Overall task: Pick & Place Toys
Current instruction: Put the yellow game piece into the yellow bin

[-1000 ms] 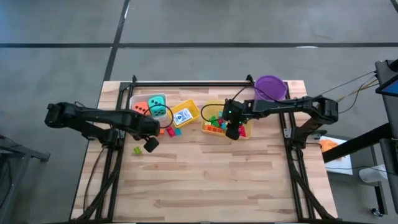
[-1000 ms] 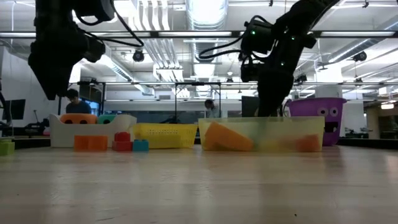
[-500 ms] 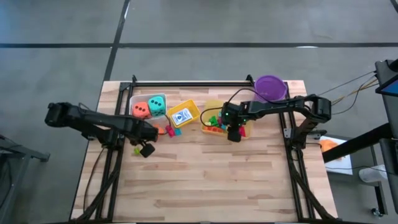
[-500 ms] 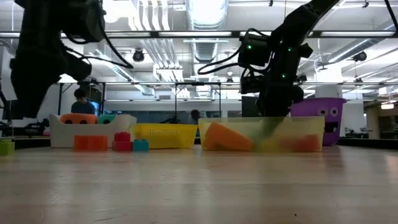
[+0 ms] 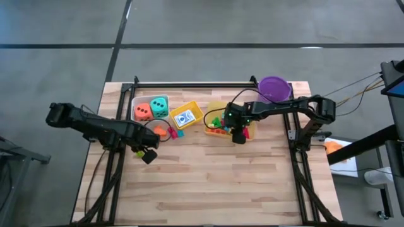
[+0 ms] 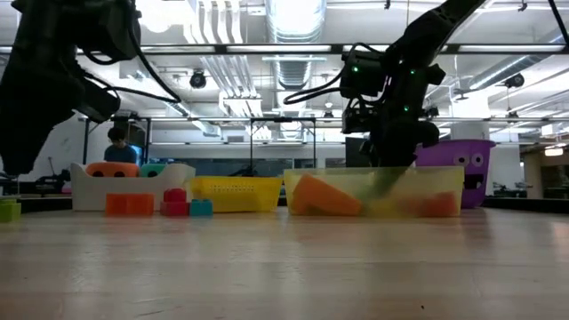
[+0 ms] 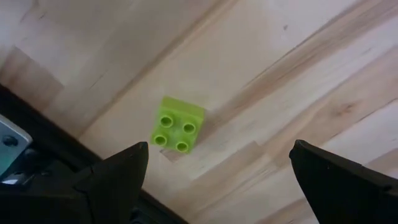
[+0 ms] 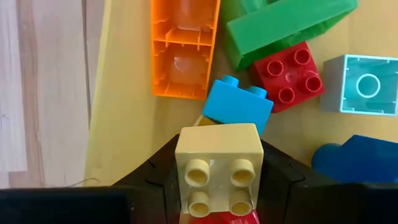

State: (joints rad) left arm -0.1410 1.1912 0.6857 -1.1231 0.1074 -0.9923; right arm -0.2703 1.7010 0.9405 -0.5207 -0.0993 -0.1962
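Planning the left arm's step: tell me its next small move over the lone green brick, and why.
Probably lower the left pincer straight down and close it on the small lime-green four-stud plastic brick. Its fingers stand wide open above that brick, which lies alone on the bare wooden table, studs up, roughly between them. The right pincer holds a pale-yellow four-stud brick over the yellow bin.

Both arms are dark, built of slim tubular links and blocky joints, the right arm (image 5: 278,108) near the purple bucket (image 5: 274,87) showing small green lights and looping black cables
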